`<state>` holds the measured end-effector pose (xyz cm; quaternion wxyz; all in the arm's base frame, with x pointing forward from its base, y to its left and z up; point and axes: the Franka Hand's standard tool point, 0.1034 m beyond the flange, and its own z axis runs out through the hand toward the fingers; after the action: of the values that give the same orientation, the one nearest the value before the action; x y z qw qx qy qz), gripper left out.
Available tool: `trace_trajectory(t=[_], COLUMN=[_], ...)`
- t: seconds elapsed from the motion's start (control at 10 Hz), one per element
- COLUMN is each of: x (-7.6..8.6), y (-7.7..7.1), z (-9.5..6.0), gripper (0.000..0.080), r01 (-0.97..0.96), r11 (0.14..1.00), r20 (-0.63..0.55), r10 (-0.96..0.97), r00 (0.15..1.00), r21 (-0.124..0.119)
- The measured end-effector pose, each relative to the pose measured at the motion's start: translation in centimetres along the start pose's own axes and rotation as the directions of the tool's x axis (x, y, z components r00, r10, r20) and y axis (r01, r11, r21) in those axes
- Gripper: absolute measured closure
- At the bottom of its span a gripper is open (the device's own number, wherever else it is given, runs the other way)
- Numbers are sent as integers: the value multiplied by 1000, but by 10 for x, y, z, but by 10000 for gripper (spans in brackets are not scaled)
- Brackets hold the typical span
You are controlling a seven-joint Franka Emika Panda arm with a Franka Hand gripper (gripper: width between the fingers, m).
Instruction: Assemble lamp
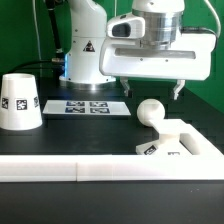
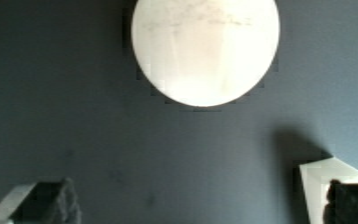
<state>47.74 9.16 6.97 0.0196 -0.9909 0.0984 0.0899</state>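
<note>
One white ball-shaped plastic bulb lies right of centre, beside one low square white base; one white cone-shaped shade stands at the frame's left. The one gripper hangs spread and empty above the bulb.

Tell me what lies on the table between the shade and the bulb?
The marker board lies between the shade and the bulb; the exterior view shows it.
</note>
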Motion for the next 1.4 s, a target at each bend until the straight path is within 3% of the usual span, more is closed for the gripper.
trace_trajectory(t=[0.1, 0.3, 0.4, 0.7, 0.9, 1.1, 1.4], x=[-4, 0, -9, -8, -11, -16, -17], y=[2, 4, 7, 9, 5, 4, 1], z=[0, 3, 7, 8, 10, 16, 28], gripper=[101, 101, 101, 101, 101, 101, 101], r01=[119, 114, 104, 92, 85, 92, 99], r11=[993, 993, 995, 996, 996, 995, 994], r20=[86, 170, 264, 445, 562, 653, 669], r10=[-119, -113, -99, -78, -54, -41, -41], r00=[989, 979, 959, 892, 825, 756, 742], r21=[-4, 2, -3, -11, -30, -44, -48])
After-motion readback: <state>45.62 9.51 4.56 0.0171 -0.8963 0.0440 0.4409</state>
